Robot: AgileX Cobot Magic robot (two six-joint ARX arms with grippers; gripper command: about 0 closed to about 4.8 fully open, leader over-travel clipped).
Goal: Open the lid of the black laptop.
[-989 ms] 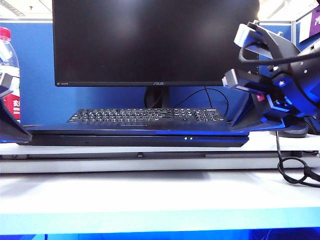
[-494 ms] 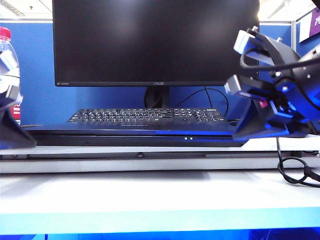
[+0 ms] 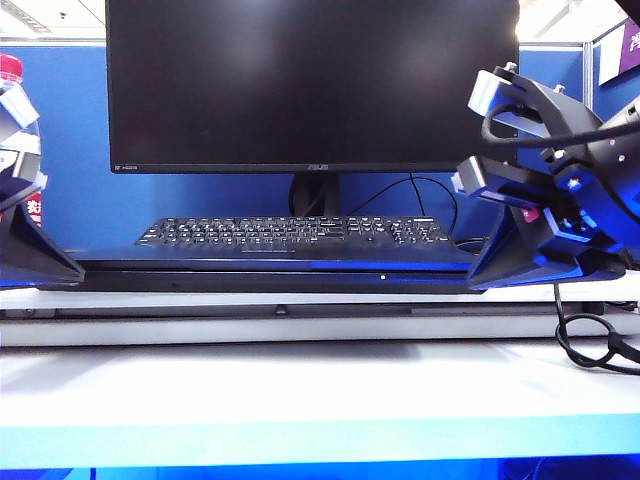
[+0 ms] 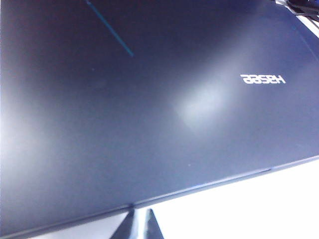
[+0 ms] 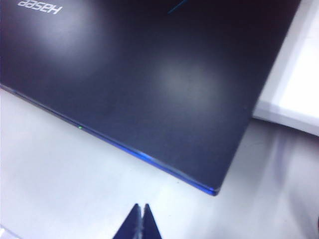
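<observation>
The black laptop (image 3: pixel 280 272) lies flat and closed on the white bench (image 3: pixel 300 390), in front of a separate black keyboard (image 3: pixel 292 233) and the big ASUS monitor (image 3: pixel 312 85) on its stand. Its lid (image 4: pixel 149 99) is down; from my left wrist camera I see the lid's dark outer face filling most of the picture, with the silver Hasee logo (image 4: pixel 263 78) on it, and the lid's front edge running just beyond my fingertips. One small light (image 3: pixel 382 277) shows on the laptop's front edge in the exterior view.

My left pincer (image 4: pixel 138 225) sits at the laptop's left end, low by the bench, its two dark fingertips drawn together to a point, with only a thin line between them, holding nothing. It is just off the lid's front edge, and I cannot tell whether it touches.

My right pincer (image 5: pixel 141 222) is at the laptop's right end. Its fingertips are pressed together too, empty, hovering over grey bench surface a little out from the laptop's front right corner (image 5: pixel 214 190), which shows a blue glint along its edge. A tiny green LED (image 5: pixel 80 127) shows on that front edge.

A bottle with a red cap (image 3: pixel 12 110) stands behind my left arm, and a black cable (image 3: pixel 590 345) loops on the bench at the right.
</observation>
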